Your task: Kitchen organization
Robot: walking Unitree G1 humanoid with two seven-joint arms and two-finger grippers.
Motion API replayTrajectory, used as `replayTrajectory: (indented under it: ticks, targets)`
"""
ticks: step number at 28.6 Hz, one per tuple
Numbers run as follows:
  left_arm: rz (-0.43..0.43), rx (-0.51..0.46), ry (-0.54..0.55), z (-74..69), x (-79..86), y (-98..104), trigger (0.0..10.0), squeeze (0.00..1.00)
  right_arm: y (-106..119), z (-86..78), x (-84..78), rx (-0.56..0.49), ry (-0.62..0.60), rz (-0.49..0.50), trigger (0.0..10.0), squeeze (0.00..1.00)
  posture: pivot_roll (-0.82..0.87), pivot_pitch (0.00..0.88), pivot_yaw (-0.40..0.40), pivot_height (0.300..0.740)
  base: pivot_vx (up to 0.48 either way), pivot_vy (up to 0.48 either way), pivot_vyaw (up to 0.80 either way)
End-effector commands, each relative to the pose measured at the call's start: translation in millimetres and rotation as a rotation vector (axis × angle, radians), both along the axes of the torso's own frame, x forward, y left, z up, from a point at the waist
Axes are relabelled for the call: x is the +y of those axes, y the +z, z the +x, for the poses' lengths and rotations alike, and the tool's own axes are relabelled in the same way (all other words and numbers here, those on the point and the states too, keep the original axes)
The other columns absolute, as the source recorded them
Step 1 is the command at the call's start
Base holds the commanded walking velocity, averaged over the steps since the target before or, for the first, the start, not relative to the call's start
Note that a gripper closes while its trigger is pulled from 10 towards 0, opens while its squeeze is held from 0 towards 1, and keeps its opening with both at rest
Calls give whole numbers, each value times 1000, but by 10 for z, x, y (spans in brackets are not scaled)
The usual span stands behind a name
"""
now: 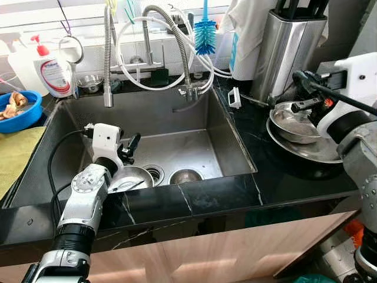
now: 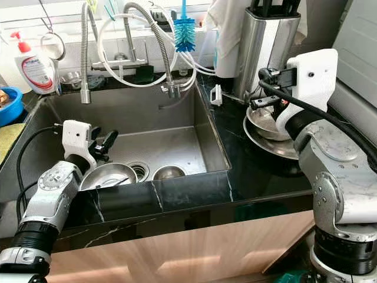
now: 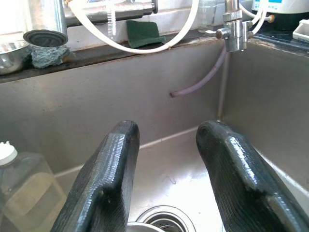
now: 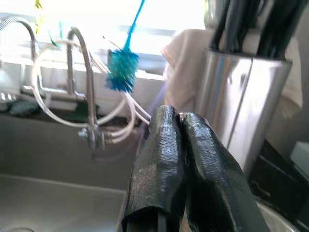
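Two round steel dishes (image 1: 297, 132) sit stacked on the black counter beneath the pinched-together right gripper (image 1: 306, 94), while one steel bowl (image 1: 131, 178) waits in the sink under the spread left gripper (image 1: 131, 147).

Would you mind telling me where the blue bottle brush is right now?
The blue bottle brush hangs bristles-down behind the sink, by the window, just right of the coiled faucet hose and left of the steel knife block.
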State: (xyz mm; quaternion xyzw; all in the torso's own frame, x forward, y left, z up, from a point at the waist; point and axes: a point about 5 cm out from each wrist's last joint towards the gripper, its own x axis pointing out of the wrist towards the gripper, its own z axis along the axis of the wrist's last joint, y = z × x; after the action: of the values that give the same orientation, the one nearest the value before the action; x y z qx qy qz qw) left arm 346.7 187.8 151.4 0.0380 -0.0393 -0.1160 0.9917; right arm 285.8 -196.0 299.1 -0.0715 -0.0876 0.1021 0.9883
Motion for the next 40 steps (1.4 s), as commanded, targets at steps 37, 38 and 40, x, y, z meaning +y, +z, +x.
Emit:
replayTrajectory:
  ticks: [37, 38, 40]
  targets:
    - [-196, -28, 60, 4, 30, 106, 10000, 0, -558, -361, 139, 66, 430, 753, 10000, 0, -109, 0, 39, 740, 0, 0, 0]
    - [-216, -21, 57, 6, 32, 104, 10000, 0, -605, -398, 110, 56, 461, 802, 10000, 0, -108, 0, 38, 740, 0, 0, 0]
    - [-243, -16, 52, 9, 33, 112, 10000, 0, -670, -439, 79, 52, 482, 842, 10000, 0, -106, 0, 38, 740, 0, 0, 0]
